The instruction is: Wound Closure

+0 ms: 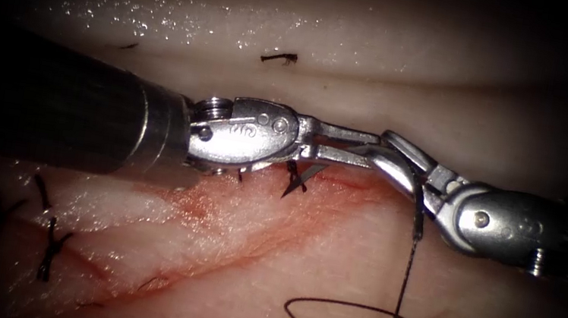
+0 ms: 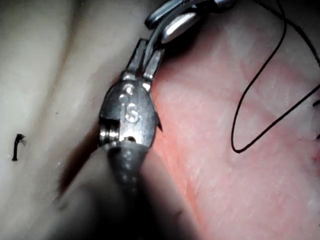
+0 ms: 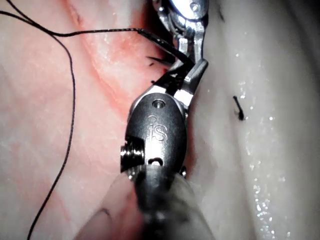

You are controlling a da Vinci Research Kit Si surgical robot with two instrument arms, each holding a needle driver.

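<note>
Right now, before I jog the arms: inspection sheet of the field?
Surface: tissue, wet; cut runs diagonally, red fluid along it.
Job's things: thread hangs from the right tool and loops on the tissue right of the cut; stitches at the cut's left end, another under the left tool. Needle: between the left tool's jaws.
Clutter: cut end of thread on the pale tissue above.
Grippers: left tool has the needle between its jaws, tips meeting the right tool's. Right tool shut on the thread.
Cables: nothing seen.
Surroundings: dark, nothing seen.
</note>
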